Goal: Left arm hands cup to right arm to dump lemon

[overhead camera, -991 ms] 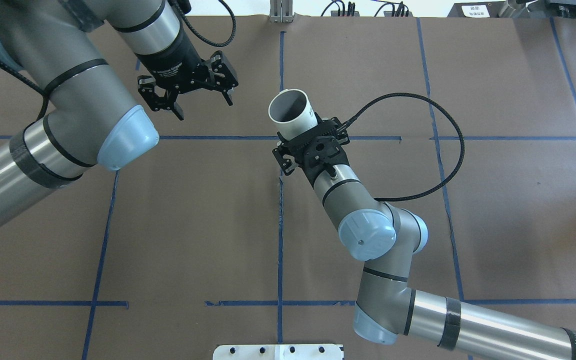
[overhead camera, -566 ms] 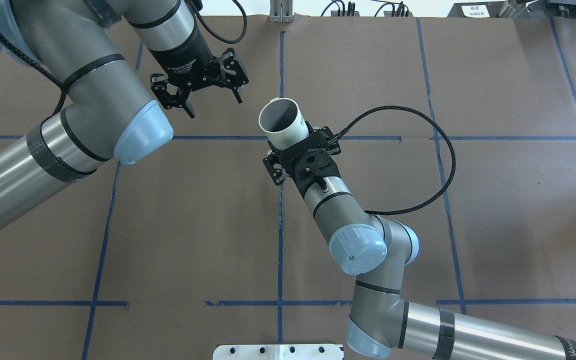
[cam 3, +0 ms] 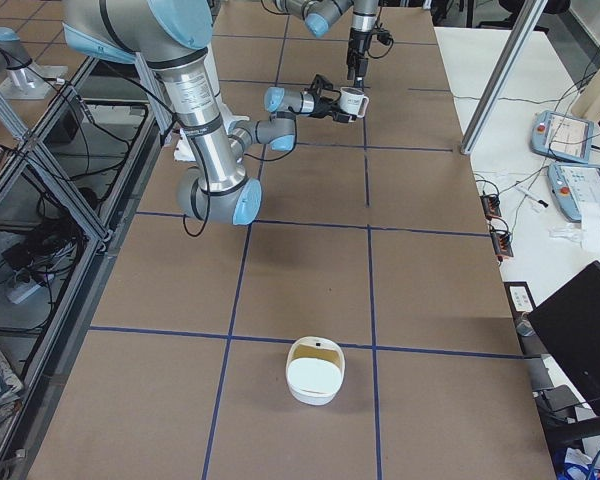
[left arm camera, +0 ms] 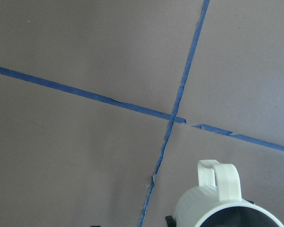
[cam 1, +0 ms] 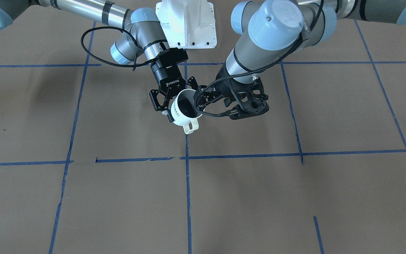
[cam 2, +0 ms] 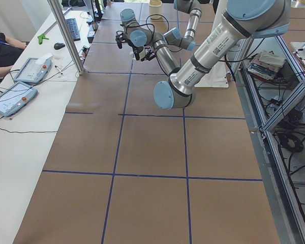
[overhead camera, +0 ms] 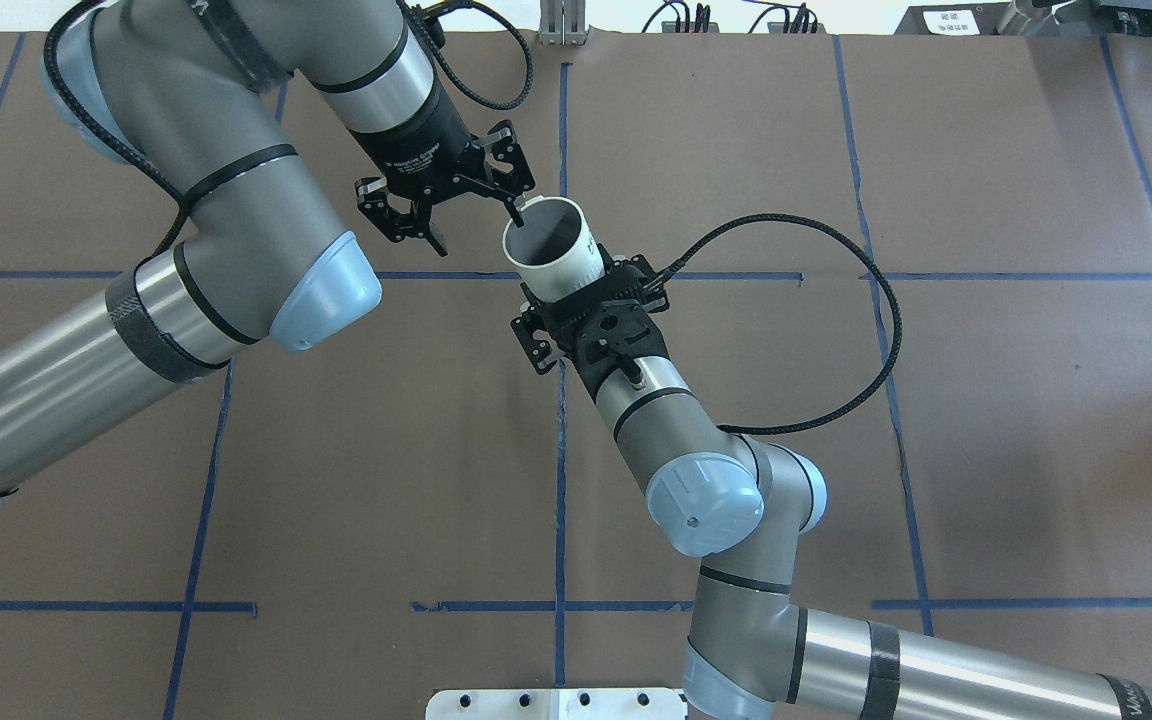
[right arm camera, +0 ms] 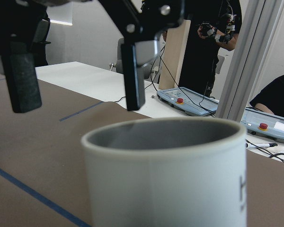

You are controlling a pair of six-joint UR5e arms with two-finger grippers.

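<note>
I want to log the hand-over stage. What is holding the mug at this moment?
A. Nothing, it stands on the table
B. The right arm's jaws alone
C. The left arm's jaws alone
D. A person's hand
B: the right gripper is shut on the white mug and holds it in the air, while the left gripper has its jaws open at the rim.

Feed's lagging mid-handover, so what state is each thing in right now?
cup: upright, held off the table.
right tool: shut on the cup's side.
left tool: open, one finger close by the cup's rim.
lemon: not made out.
white bowl: upright on the table, apart from both arms.
</note>
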